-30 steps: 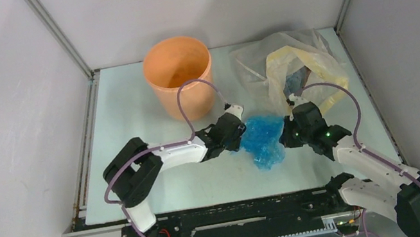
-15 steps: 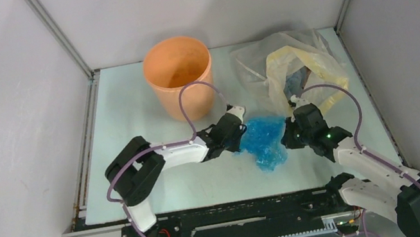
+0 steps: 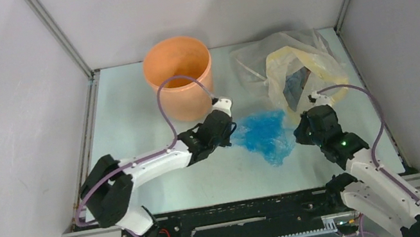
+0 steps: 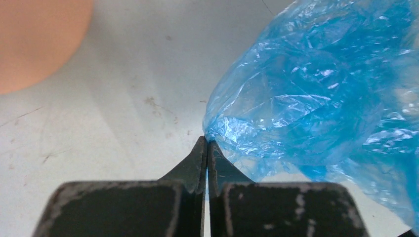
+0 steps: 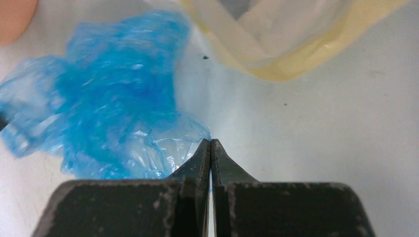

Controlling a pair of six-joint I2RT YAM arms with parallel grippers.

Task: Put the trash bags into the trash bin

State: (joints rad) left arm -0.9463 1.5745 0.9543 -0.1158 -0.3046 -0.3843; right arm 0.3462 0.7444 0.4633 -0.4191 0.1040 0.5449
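Right at left tool (image 4: 206,143): trash bags (image 4: 316,89)

Crinkly translucent plastic film bag (image 3: 266,135), centre: bright blue, paler at the edges. Round tapered plastic bucket (image 3: 188,99), far left: plain orange-tan. Larger clear plastic bag (image 3: 313,54), far right: yellowish, with yellow bands. Table (image 3: 130,126): pale greenish-white, faint dark scuffs.

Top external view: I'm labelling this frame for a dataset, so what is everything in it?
trash bin: one, orange-tan, far left-centre of the table.
trash bag: one, light blue, crumpled mid-table between the tools.
plastic bag: one, yellowish-clear, far right.
table: one, pale, under everything.
cables: two, purple, looping along the arms.
left tool: one, black, shut on the trash bag's left edge.
right tool: one, black, shut on its right edge.
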